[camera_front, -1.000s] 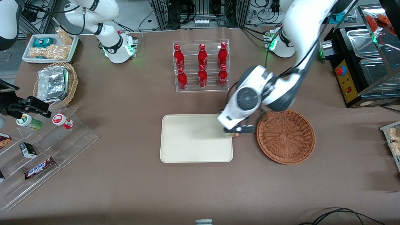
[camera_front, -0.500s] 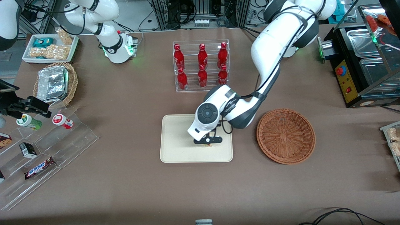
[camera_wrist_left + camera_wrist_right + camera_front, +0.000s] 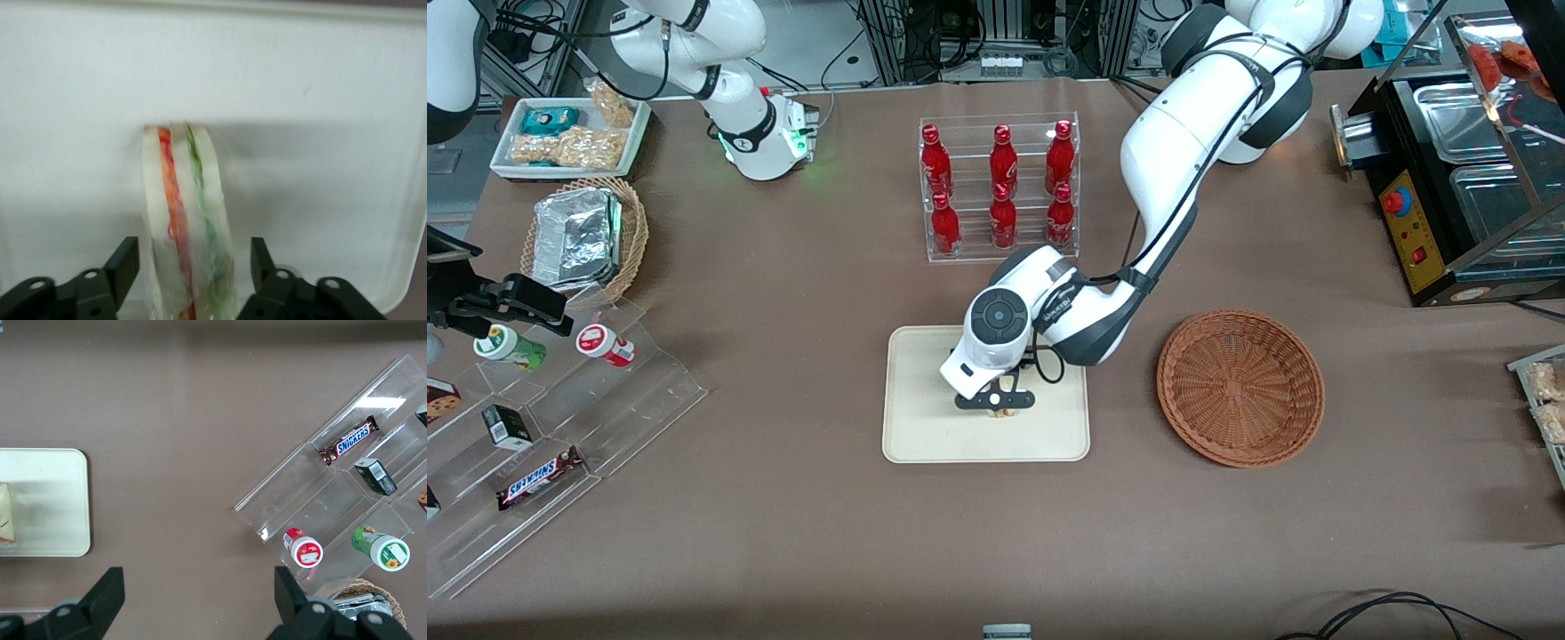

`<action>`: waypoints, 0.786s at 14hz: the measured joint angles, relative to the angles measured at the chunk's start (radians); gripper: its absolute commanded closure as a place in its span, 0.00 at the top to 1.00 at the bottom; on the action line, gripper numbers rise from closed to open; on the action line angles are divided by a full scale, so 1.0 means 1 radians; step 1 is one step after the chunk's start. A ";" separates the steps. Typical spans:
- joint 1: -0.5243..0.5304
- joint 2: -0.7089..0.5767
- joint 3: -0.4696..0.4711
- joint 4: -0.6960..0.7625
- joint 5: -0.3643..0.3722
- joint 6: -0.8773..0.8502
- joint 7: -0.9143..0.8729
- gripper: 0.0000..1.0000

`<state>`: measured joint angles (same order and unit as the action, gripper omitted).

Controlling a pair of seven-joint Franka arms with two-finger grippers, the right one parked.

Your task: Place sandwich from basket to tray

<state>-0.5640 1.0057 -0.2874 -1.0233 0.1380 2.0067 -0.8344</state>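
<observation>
Brown worktop (image 3: 783, 498) under me. My gripper (image 3: 193, 280) low over tray (image 3: 333, 87), fingers parted, small gaps either side of sandwich (image 3: 189, 227) standing on edge on tray. Basket (image 3: 1240, 387) empty, well aside. Release step; next: lift straight up, avoid toppling wedge.

Front cam hung high, looked steeply down over the whole worktop (image 3: 783, 533), facing both arms. Left wrist cam sat right at the gripper (image 3: 193, 280), v. close, aimed down past its fingers onto the tray (image 3: 80, 80) w/ the sandwich (image 3: 187, 233). Right wrist cam looked straight down from higher up, toward the clear snack rack. All 3 shared the tray (image 3: 40, 493); the right one caught only its edge.
</observation>
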 measured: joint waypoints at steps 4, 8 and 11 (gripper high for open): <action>0.009 -0.094 0.040 0.064 0.000 -0.140 -0.013 1.00; 0.081 -0.313 0.047 0.070 -0.028 -0.436 0.043 1.00; 0.234 -0.475 0.056 0.025 -0.094 -0.667 0.254 1.00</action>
<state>-0.3299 0.5310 -0.2311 -0.9986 0.0443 1.3393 -0.5807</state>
